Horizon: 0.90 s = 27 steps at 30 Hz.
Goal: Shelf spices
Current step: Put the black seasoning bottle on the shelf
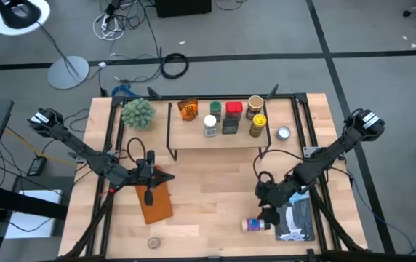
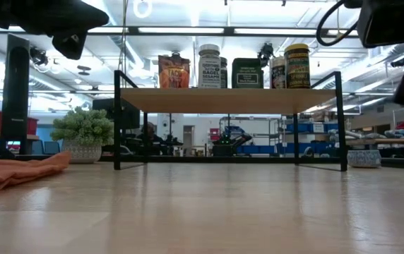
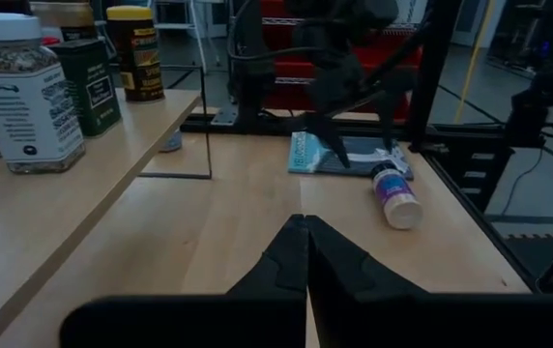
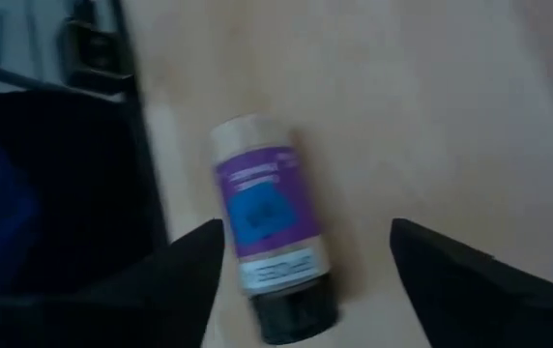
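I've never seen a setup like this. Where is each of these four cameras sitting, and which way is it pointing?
High view: overhead, straight down on the table, shelf and both arms.
Low view: at tabletop height, level toward the shelf; arms enter from above.
Left wrist view: behind the shut left gripper, facing across the table.
Right wrist view: above the open right gripper, looking down at the purple-labelled jar.
Shared: that lying jar also shows in the high and left wrist views.
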Motion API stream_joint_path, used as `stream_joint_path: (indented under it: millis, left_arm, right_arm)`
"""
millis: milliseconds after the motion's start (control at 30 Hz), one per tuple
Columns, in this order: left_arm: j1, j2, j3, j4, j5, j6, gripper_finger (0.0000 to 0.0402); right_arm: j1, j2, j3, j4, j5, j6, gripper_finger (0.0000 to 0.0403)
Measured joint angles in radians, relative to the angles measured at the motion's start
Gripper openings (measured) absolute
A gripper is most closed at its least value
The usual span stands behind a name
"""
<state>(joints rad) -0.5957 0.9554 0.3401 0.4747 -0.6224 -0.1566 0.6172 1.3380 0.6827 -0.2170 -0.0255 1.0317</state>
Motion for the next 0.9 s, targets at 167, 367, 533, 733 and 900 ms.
stream_joint_path:
  millis: [167, 367, 533, 733, 900]
  left_arm:
    - [0.0, 0.0, 0.0, -0.003, -0.023, 0.002, 0.0005]
    - [0.0, 0.0, 0.0, -0.003, -0.025, 0.003, 0.0005]
    - [0.0, 0.0, 0.0, -0.003, -0.025, 0.019, 0.0005]
    - [0.0, 0.0, 0.0, -0.002, -0.027, 0.016, 0.0005]
    - [0.0, 0.0, 0.0, -0.001, -0.027, -0.01, 0.0005]
  right_arm:
    - [0.001, 0.0, 0.0, 0.014, -0.01, 0.022, 0.0324]
    - [0.004, 0.012, 0.048, 0.009, 0.003, -0.012, 0.0305]
    - [0.004, 0.098, 0.227, -0.181, 0.013, -0.122, 0.0293]
    - [0.011, 0.294, 0.497, -0.475, 0.029, -0.259, 0.0292]
    - [0.031, 0.446, 0.653, -0.565, 0.019, -0.322, 0.0293]
